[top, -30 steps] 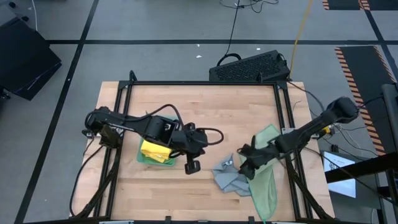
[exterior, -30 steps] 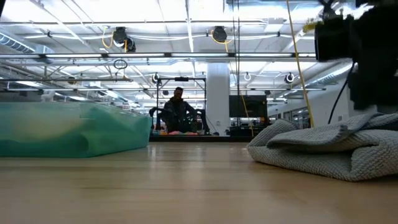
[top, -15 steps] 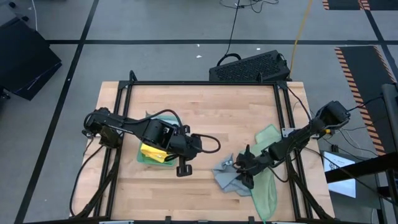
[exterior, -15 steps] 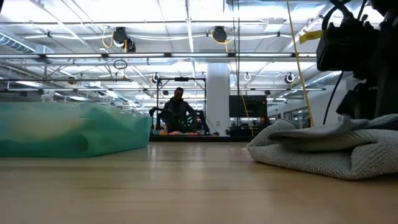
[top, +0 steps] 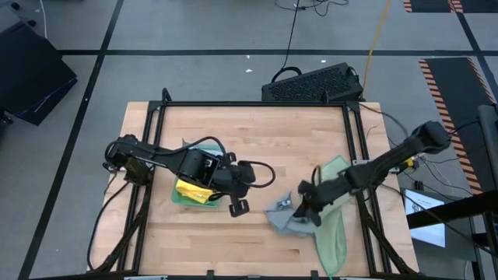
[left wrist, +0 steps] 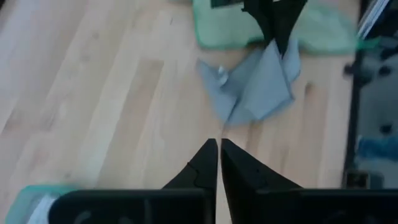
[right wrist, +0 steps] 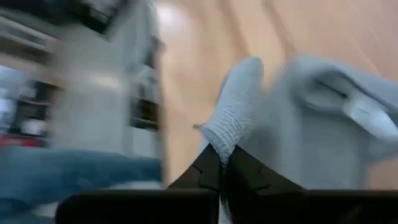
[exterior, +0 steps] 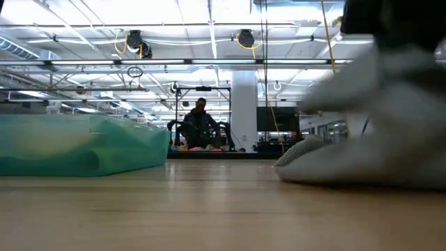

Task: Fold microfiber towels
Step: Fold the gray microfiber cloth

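From above, the right hand [top: 306, 211] sits over the near right part of the bench [top: 257, 132], its fingers pinched together on a fold of the grey towel [top: 285, 222], which lies directly under and beside it. A pale green towel [top: 333, 233] spreads under the grey one and hangs toward the bench's near edge. The left hand [top: 240, 206] hovers near the middle of the bench with fingers together and nothing between them, well apart from the grey towel. Just behind it lies a green plastic bin holding a yellow towel [top: 191, 187] and another grey one. That makes four towels visible, two of them grey.

At bench level, the grey towel [exterior: 362, 150] rises blurred at the right, and a teal mass [exterior: 77, 146] sits at the left. A person [exterior: 200, 125] shows far behind.

The left wrist view shows its closed fingers [left wrist: 214, 171] pointing toward the grey towel [left wrist: 255, 87], lifted to a peak by the right hand.

The right wrist view shows the fingers [right wrist: 221, 171] clamped on a grey towel corner [right wrist: 236, 112].
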Controlling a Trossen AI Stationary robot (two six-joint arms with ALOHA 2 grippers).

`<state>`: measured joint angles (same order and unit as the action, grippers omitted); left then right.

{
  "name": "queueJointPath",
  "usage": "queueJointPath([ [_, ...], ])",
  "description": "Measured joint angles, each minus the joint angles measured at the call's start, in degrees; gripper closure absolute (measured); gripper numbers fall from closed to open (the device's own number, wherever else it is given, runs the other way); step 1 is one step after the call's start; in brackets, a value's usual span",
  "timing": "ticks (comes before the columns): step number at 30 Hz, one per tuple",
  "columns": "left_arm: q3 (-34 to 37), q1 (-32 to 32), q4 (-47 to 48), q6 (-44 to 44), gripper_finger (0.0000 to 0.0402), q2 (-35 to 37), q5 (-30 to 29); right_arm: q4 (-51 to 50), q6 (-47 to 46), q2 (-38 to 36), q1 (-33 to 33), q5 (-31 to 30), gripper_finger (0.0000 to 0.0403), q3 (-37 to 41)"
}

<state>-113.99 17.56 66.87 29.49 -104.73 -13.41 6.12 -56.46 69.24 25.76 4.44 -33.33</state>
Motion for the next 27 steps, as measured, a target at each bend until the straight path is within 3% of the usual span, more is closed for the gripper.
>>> queueJointPath([
  [4, 0.00, 0.61, -7.51, -0.24, 0.0357, -0.02, -2.06, -1.08, -0.76, -9.48, -3.44, 1.81, 0.0400, -0.80],
  [8, 0.00, 1.37, -16.69, -1.10, 0.0302, -0.63, -7.84, -1.92, -7.54, -16.92, -8.09, 2.23, 0.0401, -0.85],
  [12, 0.28, 1.77, -21.88, -5.54, 0.0236, -2.90, -12.50, -2.09, -6.63, -21.50, -12.31, 10.08, 0.0401, -0.85],
  [19, 0.39, 3.30, -27.53, -13.49, 0.0159, -7.88, -13.03, -0.21, -11.61, -23.71, -17.61, 18.35, 0.0402, -0.92],
  [27, 0.23, 3.30, -32.40, -14.82, 0.0144, -10.45, -14.54, 1.44, -16.26, -23.87, -23.70, 22.78, 0.0402, -0.85],
])
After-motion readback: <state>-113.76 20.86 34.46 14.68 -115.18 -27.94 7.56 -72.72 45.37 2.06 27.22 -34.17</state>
